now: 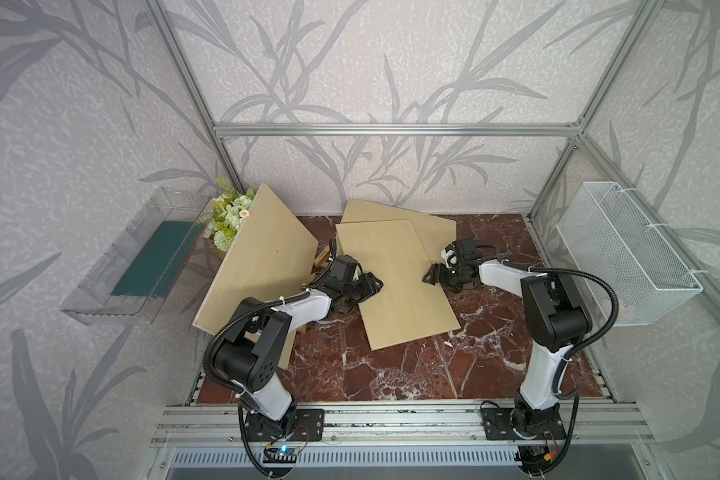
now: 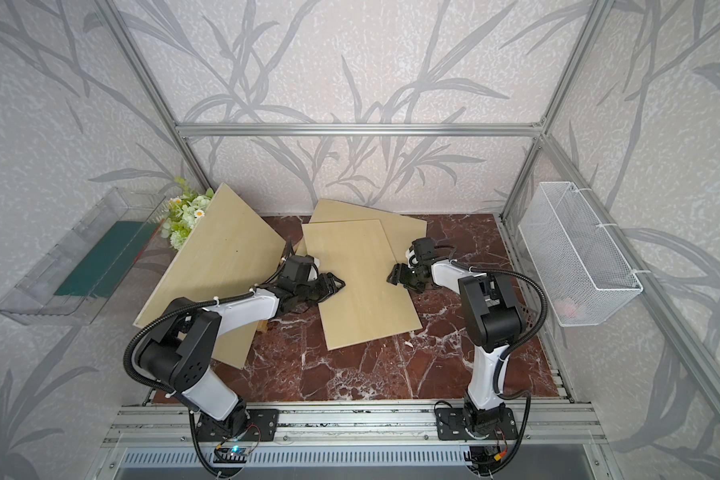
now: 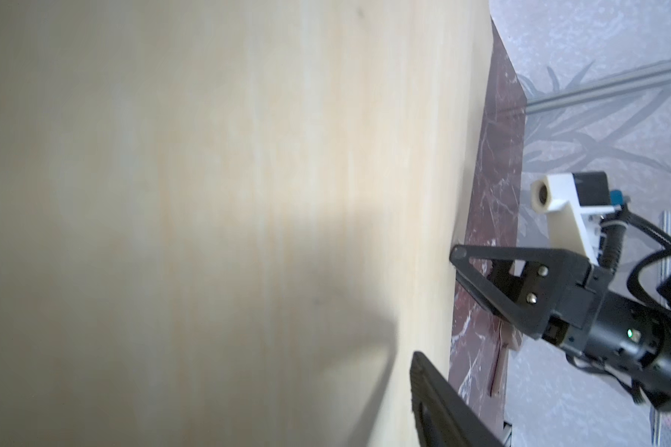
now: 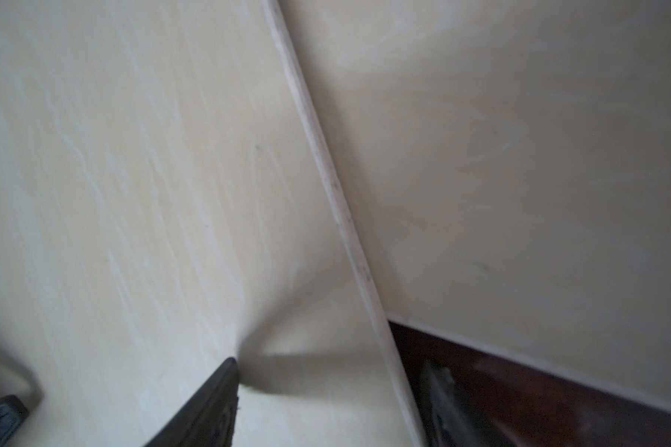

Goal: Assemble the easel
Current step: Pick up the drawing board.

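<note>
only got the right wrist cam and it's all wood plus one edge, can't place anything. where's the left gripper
Observer: The left gripper is at the opposite long edge of the same middle board, with its jaws apart.
Operator: ok and where along the board is mine
Observer: In both top views the right gripper sits roughly midway along the board's right edge, nearly level with the left one.
Operator: any sign of the easel itself
Observer: Only bits of a wooden frame show. They poke out from under a third board, which is tilted up over them at the left of the table.
</note>
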`<state>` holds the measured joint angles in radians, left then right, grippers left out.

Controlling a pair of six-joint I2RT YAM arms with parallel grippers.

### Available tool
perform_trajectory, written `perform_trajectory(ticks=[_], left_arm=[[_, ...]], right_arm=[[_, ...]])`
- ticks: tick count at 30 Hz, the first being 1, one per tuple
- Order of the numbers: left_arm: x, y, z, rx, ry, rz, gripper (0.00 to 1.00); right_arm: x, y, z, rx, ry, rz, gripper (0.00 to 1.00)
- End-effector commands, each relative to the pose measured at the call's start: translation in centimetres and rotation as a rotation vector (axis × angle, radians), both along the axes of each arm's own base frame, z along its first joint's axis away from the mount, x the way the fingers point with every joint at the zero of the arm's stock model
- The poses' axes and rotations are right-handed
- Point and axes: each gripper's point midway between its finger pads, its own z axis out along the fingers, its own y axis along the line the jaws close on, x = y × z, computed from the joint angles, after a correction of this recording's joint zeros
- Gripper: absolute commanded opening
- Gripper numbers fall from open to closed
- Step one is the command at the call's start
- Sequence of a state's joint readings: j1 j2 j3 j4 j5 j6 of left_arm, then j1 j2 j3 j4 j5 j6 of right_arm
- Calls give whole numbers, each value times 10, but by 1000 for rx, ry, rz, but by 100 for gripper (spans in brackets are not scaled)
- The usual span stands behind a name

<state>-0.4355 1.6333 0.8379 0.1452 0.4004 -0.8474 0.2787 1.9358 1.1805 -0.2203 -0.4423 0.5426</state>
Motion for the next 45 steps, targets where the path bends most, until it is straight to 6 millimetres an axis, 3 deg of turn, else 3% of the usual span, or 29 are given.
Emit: perform_trajectory(ticks=[1,6,11,16,21,31,34,38,45], left_arm=[[-7,-39,82,-119,-312,-249,80],[-23,-36,79,-116,-291,-288,89],[-36,-19,82,-104,-309,-252,88],[-48,-13,105,-133,-375,-248,72],[-52,-14,114,-144,-383,-263,54],[-51,1,150,-109,-443,-194,45],[-47,7,147,-58,-403,-164,41],[-38,22,131,64,-291,-89,22],[-37,29,139,91,-289,-51,8]], right_arm=[[-54,24,-36,30,211,71,71],[-53,25,-38,27,215,82,70],[-54,22,-36,4,205,100,70],[-55,24,-37,18,215,106,68],[-56,28,-32,35,205,118,67],[-54,27,-16,33,175,115,65],[-51,28,-7,37,151,112,65],[-49,28,4,46,131,105,65],[-51,33,21,63,92,124,65]])
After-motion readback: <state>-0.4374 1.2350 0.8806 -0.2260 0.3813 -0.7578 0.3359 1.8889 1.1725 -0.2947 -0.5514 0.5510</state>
